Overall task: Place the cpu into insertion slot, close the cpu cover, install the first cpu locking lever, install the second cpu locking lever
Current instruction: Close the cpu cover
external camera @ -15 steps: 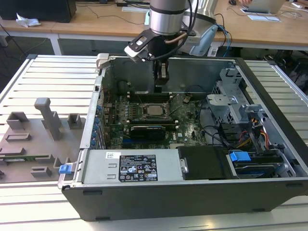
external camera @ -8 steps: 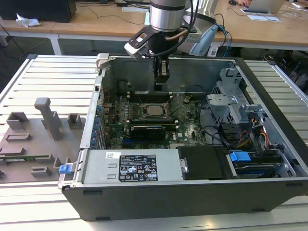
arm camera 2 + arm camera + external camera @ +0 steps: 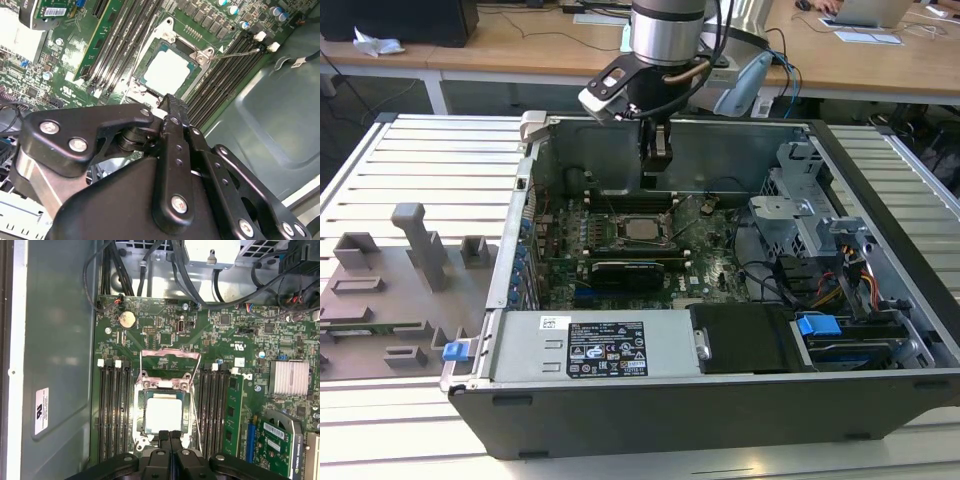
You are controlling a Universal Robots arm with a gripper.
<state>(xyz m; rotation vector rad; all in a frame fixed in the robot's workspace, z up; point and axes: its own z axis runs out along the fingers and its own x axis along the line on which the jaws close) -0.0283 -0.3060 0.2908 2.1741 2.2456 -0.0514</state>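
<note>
Hard-to-see bits first, starting from the exterior view's left.
- Grey fixture tray point(image 3: 370, 310), well off to the exterior view's left of the insertion slot point(image 3: 623, 228): cut by the frame edge. Its moulded blocks are hard to make out.
- Arm point(image 3: 667, 30), above the slot: cropped at the frame edge.
- In the first wrist view the end effector point(image 3: 169, 433) body hides the slot edge nearest it.
- Thin wire levers point(image 3: 199, 405) run alongside the slot. Can't tell if they're hooked down.
- Drive cage point(image 3: 800, 200) and cable bundle point(image 3: 840, 280), to the exterior view's right of the slot: they overlap each other, details unclear.

Containers:
- Computer case point(image 3: 720, 410) lies open on the slatted tabletop point(image 3: 420, 150). It holds the green motherboard point(image 3: 705, 265), with the slot roughly mid-board.
- The cpu point(image 3: 162, 412) sits flat in the slot, silver top up.
- The cpu cover point(image 3: 165, 384) appears to stand swung open, with the chip uncovered.
- Memory slots point(image 3: 112, 410) flank the slot on both sides.
- A black card point(image 3: 625, 270) sits just on the camera side of the slot in the exterior view.
- A silver power supply box point(image 3: 520, 350) is further toward the camera.
- Blue tab point(image 3: 818, 325) is in the bay to the exterior view's right of the slot.

End effector: fingers pressed together, gripping nothing. It hangs over the slot's edge and appears clear of the board.
</note>
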